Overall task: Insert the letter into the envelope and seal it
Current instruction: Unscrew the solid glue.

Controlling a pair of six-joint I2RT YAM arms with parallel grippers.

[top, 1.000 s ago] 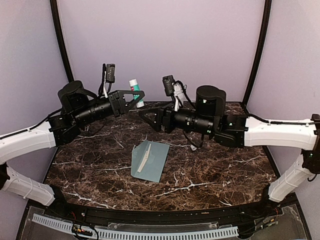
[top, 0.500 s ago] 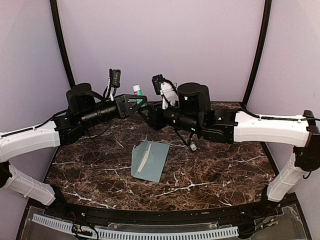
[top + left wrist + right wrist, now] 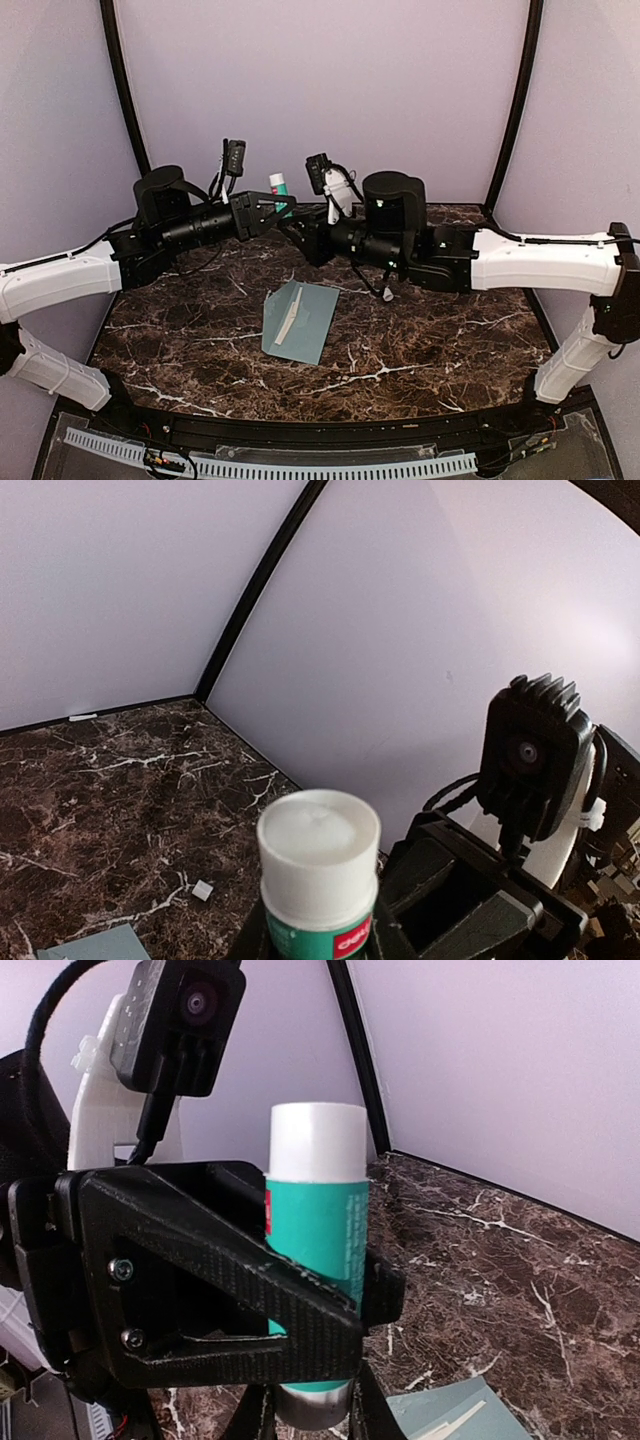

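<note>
Teal envelope (image 3: 315, 320) on apparently marble table (image 3: 440, 330)

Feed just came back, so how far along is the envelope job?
Done: the letter looks tucked into the envelope, one cream edge showing. In hand: the left gripper holds a glue stick aloft, and the right gripper grips its lower end. Left: gluing and sealing.

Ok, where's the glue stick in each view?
Top external: glue stick at back centre, where the two arms meet.
Left wrist: bottom centre, white cap nearest the camera.
Right wrist: centre, upright, white cap on top.
Shared landmark: envelope, mid-table in the top view, bottom left corner in left wrist, bottom right in right wrist.
</note>
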